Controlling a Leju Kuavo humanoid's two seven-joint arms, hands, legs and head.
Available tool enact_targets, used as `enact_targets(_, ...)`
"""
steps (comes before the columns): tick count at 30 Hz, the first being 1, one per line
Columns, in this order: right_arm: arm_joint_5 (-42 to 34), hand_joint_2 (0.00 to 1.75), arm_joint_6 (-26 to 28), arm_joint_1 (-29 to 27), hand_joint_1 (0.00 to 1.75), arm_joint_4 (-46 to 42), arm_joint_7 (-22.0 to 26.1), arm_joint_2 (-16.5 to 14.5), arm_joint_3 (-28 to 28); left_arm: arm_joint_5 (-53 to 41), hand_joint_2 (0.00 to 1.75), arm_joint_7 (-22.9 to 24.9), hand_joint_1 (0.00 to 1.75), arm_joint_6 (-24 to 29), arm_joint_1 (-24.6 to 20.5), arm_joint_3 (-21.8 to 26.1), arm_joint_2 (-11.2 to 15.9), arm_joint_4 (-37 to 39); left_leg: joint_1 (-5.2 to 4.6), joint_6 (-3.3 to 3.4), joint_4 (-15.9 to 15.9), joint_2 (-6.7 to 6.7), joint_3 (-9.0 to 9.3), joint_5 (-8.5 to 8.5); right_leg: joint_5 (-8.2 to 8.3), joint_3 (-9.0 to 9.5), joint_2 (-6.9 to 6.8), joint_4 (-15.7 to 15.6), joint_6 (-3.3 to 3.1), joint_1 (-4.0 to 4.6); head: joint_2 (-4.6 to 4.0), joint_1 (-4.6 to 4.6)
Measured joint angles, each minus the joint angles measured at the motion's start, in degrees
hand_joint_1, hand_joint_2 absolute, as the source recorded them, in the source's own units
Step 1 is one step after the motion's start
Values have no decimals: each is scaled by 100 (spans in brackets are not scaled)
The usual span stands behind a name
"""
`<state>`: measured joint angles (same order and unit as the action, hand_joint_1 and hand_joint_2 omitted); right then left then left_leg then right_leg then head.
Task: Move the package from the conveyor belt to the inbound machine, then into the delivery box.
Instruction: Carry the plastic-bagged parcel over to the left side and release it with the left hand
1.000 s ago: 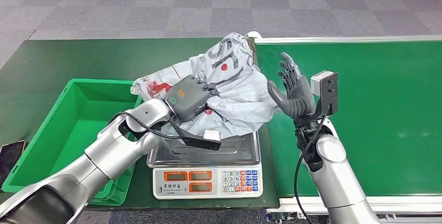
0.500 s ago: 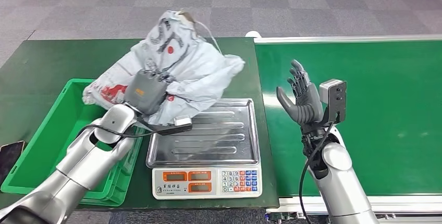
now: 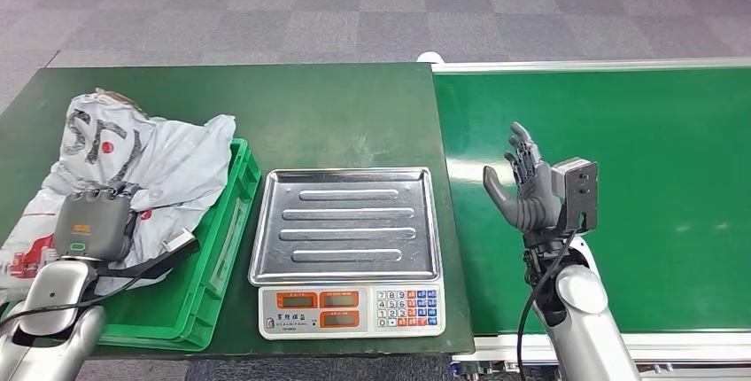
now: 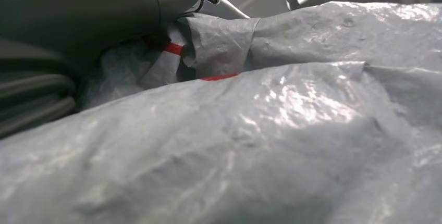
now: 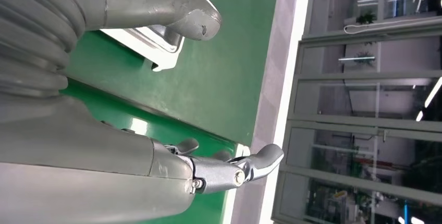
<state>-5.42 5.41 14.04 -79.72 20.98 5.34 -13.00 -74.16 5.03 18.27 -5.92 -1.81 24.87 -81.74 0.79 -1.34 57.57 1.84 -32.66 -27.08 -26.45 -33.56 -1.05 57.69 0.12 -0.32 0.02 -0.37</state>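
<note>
Package (image 3: 168, 164) over green bin (image 3: 217, 248), green tabletop (image 3: 354, 115)

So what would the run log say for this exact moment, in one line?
left hand: grips package over green bin | right hand: open above conveyor | scale tray: bare

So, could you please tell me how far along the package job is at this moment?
Weighing looks done: the scale's tray is bare. In hand: the left hand grips the grey package over the green delivery box. Left: releasing it inside. The right hand hovers open above the conveyor belt.
</note>
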Motion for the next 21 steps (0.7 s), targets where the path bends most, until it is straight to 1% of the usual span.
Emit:
enact_targets(3,109,175,57,-11,0,-8,-1,-58,8,-258,175,181,175,-17,188,264,-1,-206,0,0,0,-3,-1,1,1,2,-2,0,0,0,0,1)
enact_targets(6,147,175,55,-18,0,-5,24,-118,24,-299,175,215,175,-59,332,456,-14,-386,0,-1,0,-5,0,2,2,2,-1,0,1,0,0,0)
enact_targets(10,163,175,49,-18,0,-4,32,-184,54,-182,175,145,0,-142,455,567,-38,-536,0,-2,1,-8,0,3,2,1,-2,0,1,0,0,0)
enact_targets(14,114,175,13,-18,0,-5,23,-191,70,283,175,-87,0,-339,424,586,-35,-583,0,-2,1,-10,0,3,2,0,-4,0,0,0,0,0)
enact_targets(21,80,175,-19,-25,0,-6,20,-191,76,884,175,-330,0,-591,205,530,-35,-549,0,-2,1,-10,0,3,2,0,-4,0,1,0,0,-1)
